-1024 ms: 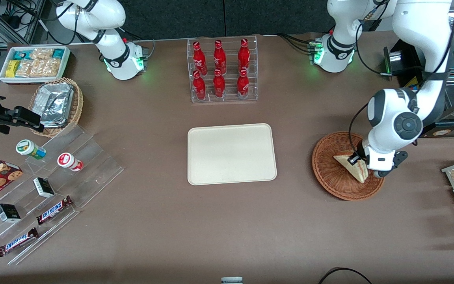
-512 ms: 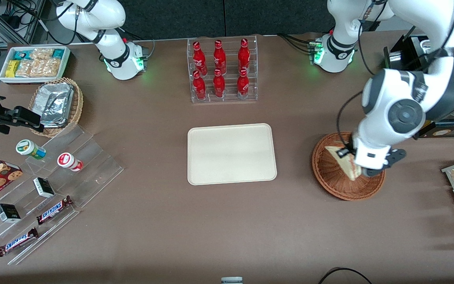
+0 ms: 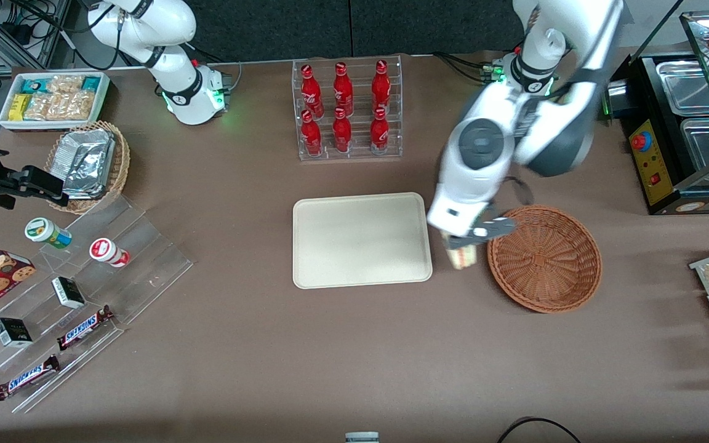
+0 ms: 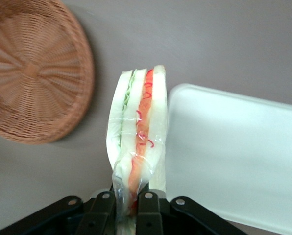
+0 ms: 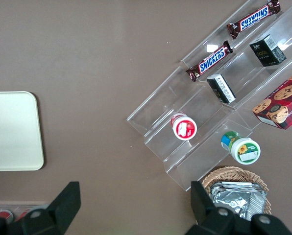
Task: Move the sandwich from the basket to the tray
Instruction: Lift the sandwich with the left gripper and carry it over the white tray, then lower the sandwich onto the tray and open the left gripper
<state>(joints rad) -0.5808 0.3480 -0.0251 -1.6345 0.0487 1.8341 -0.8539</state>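
Now the left arm's gripper (image 3: pixel 462 237) hangs above the brown table (image 3: pixel 330 344), between one cream rectangular tray (image 3: pixel 360 240) and one round reddish-brown wicker basket (image 3: pixel 545 258). Its two fingers (image 4: pixel 148 208) pinch one wrapped triangular white-bread sandwich (image 4: pixel 136 132), held in the air.

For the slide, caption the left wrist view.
End effector shut on the wrapped sandwich, held above the table between the basket and the tray.
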